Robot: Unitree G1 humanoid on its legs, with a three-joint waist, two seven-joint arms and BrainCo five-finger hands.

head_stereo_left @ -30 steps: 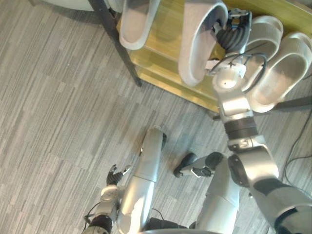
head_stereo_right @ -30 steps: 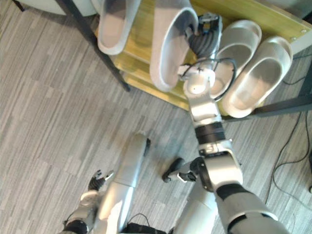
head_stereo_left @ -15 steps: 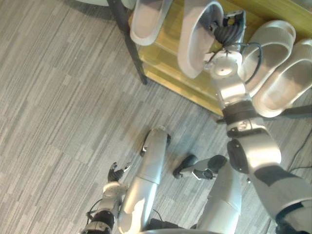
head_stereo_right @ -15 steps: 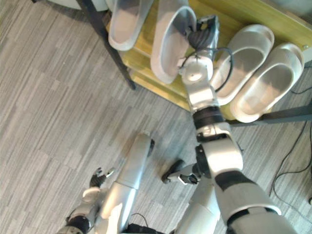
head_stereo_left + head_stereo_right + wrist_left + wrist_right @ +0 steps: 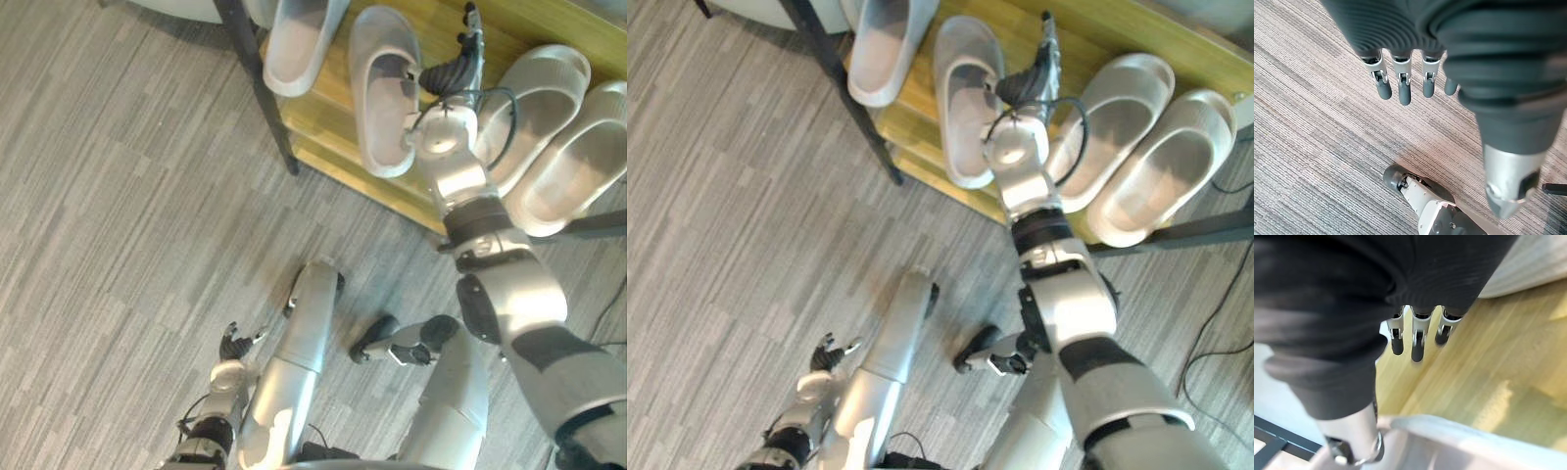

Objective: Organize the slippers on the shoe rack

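A wooden shoe rack (image 5: 328, 117) with a black frame stands ahead of me and holds several grey slippers. One grey slipper (image 5: 382, 90) lies flat on the top shelf, opening up, just left of my right hand (image 5: 453, 70). That hand is open and holds nothing, its fingers (image 5: 1418, 340) straight over the bare wood beside the slipper's rim (image 5: 1459, 440). Another slipper (image 5: 294, 44) lies further left. A pair of slippers (image 5: 534, 103) sits to the right of the arm. My left hand (image 5: 230, 348) hangs low over the carpet, open and empty, with relaxed fingers (image 5: 1400, 88).
The rack's black leg (image 5: 260, 88) runs down to the grey carpet (image 5: 127, 215) at the shelf's left corner. A lower wooden shelf edge (image 5: 372, 181) juts out below the top one. A black bar (image 5: 598, 227) crosses at the right.
My right hand has opened and let go of the slipper. The slipper was held tilted over the shelf edge and now lies flat on the shelf. The left hand has stayed low.
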